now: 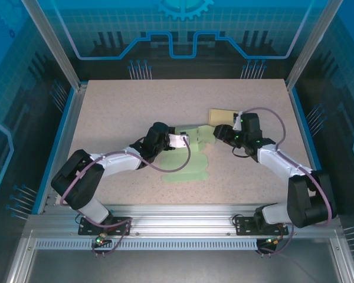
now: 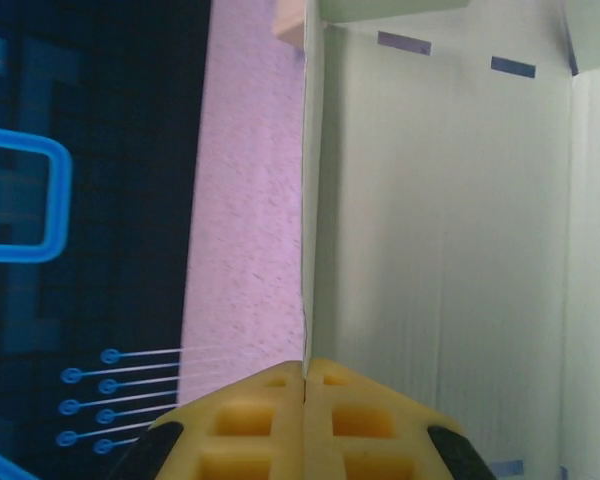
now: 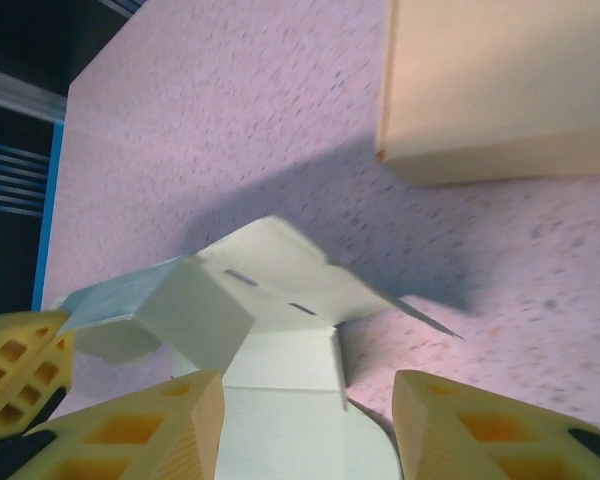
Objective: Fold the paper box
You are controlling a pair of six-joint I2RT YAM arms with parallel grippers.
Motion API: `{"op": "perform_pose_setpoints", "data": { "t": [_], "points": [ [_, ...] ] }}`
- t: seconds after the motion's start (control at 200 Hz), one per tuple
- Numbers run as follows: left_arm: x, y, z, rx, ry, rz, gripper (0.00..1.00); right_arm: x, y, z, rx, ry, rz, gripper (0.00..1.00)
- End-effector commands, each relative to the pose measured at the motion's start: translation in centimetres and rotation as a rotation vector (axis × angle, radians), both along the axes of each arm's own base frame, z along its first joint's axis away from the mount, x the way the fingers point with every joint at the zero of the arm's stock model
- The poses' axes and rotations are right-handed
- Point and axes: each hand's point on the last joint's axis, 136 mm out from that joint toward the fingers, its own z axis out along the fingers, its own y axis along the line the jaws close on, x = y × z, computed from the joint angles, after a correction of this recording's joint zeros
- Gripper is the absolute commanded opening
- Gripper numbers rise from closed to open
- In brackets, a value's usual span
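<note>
Speckled table (image 1: 165,106); left wrist view reveals left jaws pinching paper box (image 2: 450,250) wall (right jaws spread)

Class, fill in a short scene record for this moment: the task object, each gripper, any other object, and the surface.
task object: pale green paper box, partly folded, some flaps raised
left gripper: shut on the thin edge of an upright panel of the paper box
right gripper: open, fingers either side of a panel, not clamping
other object: tan flat box, beyond the paper box, apart from it
surface: speckled table
</note>
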Motion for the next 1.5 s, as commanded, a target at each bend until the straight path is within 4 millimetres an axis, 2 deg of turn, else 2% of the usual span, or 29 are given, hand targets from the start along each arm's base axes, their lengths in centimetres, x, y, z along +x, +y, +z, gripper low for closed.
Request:
{"op": "perform_pose_setpoints", "data": {
  "t": [0.0, 0.155, 0.32, 0.345, 0.36, 0.385, 0.47, 0.595, 0.74, 0.93, 1.176, 1.496],
  "points": [
    [0.8, -0.8, 2.8, 0.020, -0.195, -0.006, 0.00, -0.7, -2.2, -1.1, -0.016, 0.052, -0.008, 0.49],
    [0.9, -1.1, 2.4, 0.048, -0.256, -0.007, 0.00, 0.9, -3.8, -1.7, 0.021, 0.075, -0.023, 0.49],
    [0.7, -1.3, 1.9, 0.039, -0.235, -0.018, 0.00, 3.3, -4.1, -2.3, 0.051, 0.084, -0.009, 0.49],
    [0.7, -1.3, 1.9, 0.038, -0.233, -0.020, 0.00, 3.4, -4.1, -2.8, 0.054, 0.099, -0.008, 0.49],
    [0.7, -1.4, 1.9, 0.037, -0.231, -0.021, 0.00, 4.1, -4.1, -2.1, 0.055, 0.082, -0.008, 0.48],
    [0.7, -1.3, 1.7, 0.040, -0.225, -0.019, 0.00, 4.6, -4.2, -2.2, 0.056, 0.085, -0.009, 0.48],
    [0.7, -1.4, 1.5, 0.042, -0.218, -0.019, 0.00, 5.9, -3.9, -2.6, 0.062, 0.094, 0.004, 0.47],
    [0.7, -1.5, 1.1, 0.042, -0.200, -0.021, 0.00, 7.0, -2.3, -3.1, 0.109, 0.103, 0.064, 0.44],
    [0.7, -1.7, 0.1, 0.047, -0.148, -0.027, 0.00, 6.9, -0.1, -3.7, 0.094, 0.106, 0.123, 0.45],
    [1.2, -1.6, -1.7, 0.074, -0.111, -0.025, 0.00, 6.1, 1.7, -4.8, 0.079, 0.120, 0.180, 0.45],
    [2.4, -1.4, -2.5, 0.059, -0.096, 0.009, 0.00, 5.3, 2.0, -6.3, 0.057, 0.147, 0.188, 0.45],
    [2.5, -1.4, -3.2, 0.076, -0.095, 0.007, 0.00, 2.9, 2.4, -8.0, 0.027, 0.166, 0.208, 0.44]
  ]
}}
